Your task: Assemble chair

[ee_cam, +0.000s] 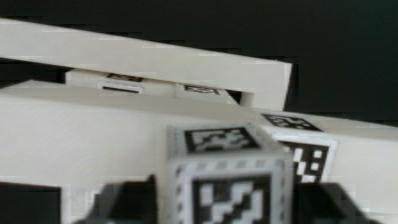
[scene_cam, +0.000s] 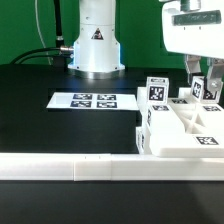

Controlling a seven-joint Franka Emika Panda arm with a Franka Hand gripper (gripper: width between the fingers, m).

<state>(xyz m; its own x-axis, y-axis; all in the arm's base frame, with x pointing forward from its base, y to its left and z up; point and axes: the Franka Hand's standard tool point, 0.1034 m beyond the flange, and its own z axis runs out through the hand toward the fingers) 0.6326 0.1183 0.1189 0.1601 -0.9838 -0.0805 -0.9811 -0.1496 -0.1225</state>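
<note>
At the exterior view's right edge, a tagged block is pinched by the gripper (scene_cam: pixel 203 72), above the chair parts (scene_cam: pixel 185 128).

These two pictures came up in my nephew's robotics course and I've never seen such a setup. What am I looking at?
One picture looks at the table from outside; the other comes from a camera on the arm's wrist. The white column at the back is the robot arm's base. Its end effector hangs over the white chair parts at the exterior view's right. Close up in the wrist view, it is shut on a small block carrying black-and-white tags. The flat sheet of tags is the marker board, there for the cameras. The long white rail in front is only a border.
</note>
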